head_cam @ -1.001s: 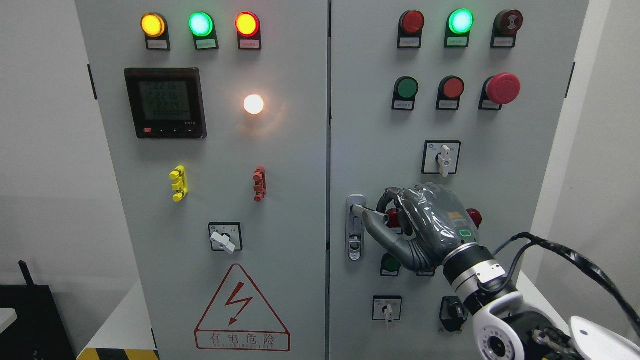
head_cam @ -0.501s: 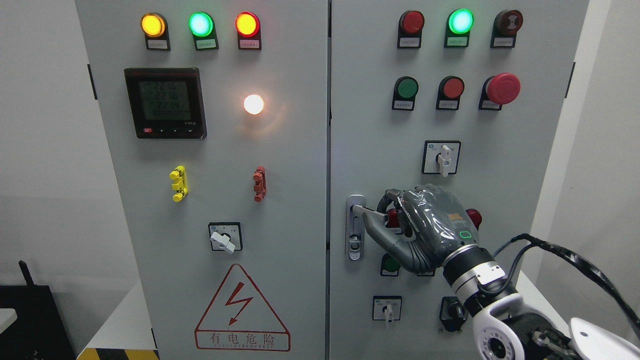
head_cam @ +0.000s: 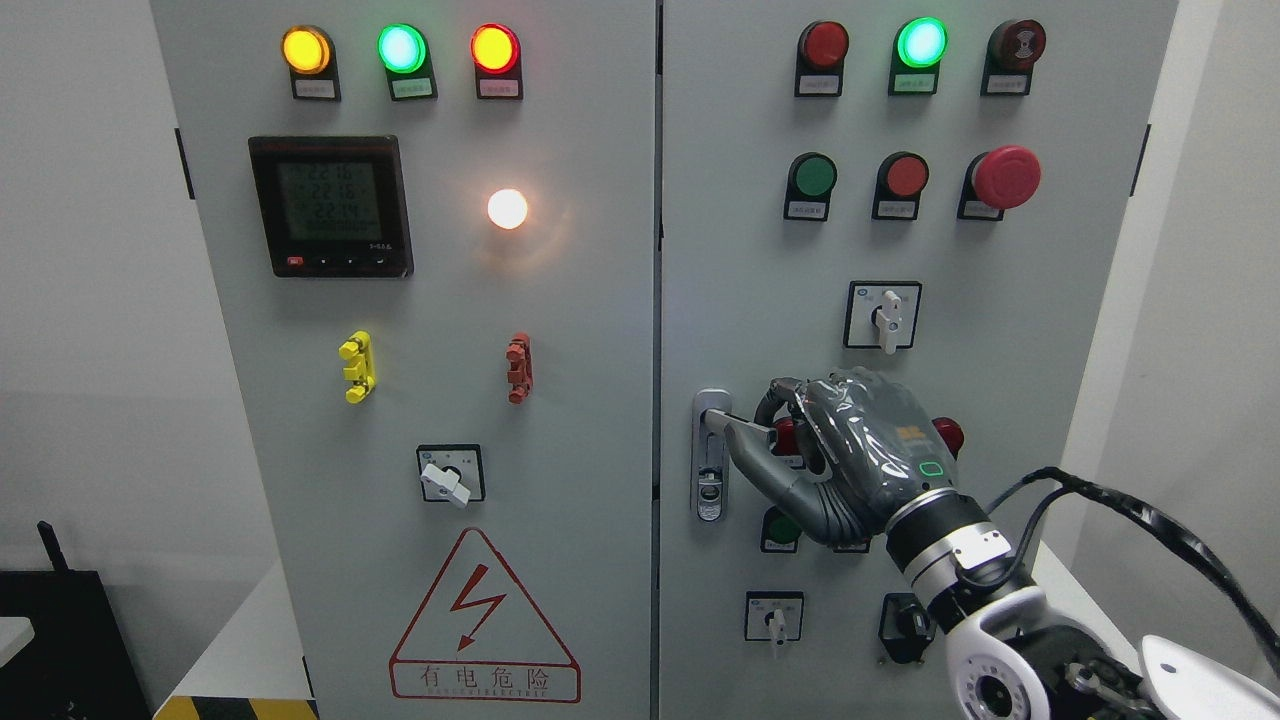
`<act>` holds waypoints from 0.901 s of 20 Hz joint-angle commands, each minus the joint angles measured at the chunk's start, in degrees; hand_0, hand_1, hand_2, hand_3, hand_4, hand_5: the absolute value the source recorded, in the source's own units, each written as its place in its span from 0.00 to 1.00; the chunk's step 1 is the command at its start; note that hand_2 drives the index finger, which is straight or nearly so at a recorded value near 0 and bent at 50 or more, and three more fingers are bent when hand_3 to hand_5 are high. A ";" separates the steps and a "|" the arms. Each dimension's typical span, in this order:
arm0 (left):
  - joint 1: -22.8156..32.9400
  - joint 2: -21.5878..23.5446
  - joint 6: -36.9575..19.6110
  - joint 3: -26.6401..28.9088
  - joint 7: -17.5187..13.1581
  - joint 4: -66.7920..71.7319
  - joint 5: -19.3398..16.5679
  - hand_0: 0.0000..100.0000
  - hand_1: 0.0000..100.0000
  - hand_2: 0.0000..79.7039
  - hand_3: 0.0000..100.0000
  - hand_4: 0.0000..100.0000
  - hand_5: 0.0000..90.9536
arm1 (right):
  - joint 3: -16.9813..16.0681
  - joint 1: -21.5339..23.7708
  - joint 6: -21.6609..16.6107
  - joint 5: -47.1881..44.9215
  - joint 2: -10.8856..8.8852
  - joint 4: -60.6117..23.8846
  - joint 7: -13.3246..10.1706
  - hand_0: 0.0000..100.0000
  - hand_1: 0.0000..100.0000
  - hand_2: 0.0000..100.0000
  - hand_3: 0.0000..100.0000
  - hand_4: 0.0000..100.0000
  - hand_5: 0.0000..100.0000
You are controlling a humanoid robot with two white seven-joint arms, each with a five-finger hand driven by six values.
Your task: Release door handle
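Presently the door handle (head_cam: 711,455), mounted upright at the right door's left edge, is clasped by the right hand (head_cam: 850,455); its fingers (head_cam: 745,440) are curled onto it from the right, so withdrawal rightward is judged necessary.

Right hand (head_cam: 850,455): dark grey, glossy moulded shell on the back, small orange marking and a green outlined rounded-rectangle indicator near the wrist end. Fingers (head_cam: 760,450) grey, segmented, smooth; dark curled finger at the knuckles. Below the hand, a black collar, then a silver metal wrist ring (head_cam: 950,550) with a small white block. Below that ring, a white forearm housing (head_cam: 1010,650) with a round black joint cap. Black braided cable (head_cam: 1130,510) arcs right of the wrist ring. White curved cover at the bottom-right corner.
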 commanded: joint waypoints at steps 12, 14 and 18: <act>-0.17 0.00 -0.03 0.09 0.02 0.53 0.00 0.12 0.39 0.00 0.00 0.00 0.00 | -0.15 0.68 -0.01 0.00 0.01 -0.10 0.00 0.45 0.01 0.53 1.00 1.00 1.00; -0.17 0.00 -0.03 0.09 0.02 0.53 0.00 0.12 0.39 0.00 0.00 0.00 0.00 | -0.15 0.68 -0.01 0.00 0.01 -0.19 -0.09 0.45 0.01 0.53 1.00 1.00 1.00; -0.17 0.00 -0.03 0.09 0.02 0.53 0.00 0.12 0.39 0.00 0.00 0.00 0.00 | -0.23 0.77 -0.01 0.00 0.01 -0.28 -0.09 0.45 0.01 0.54 1.00 1.00 1.00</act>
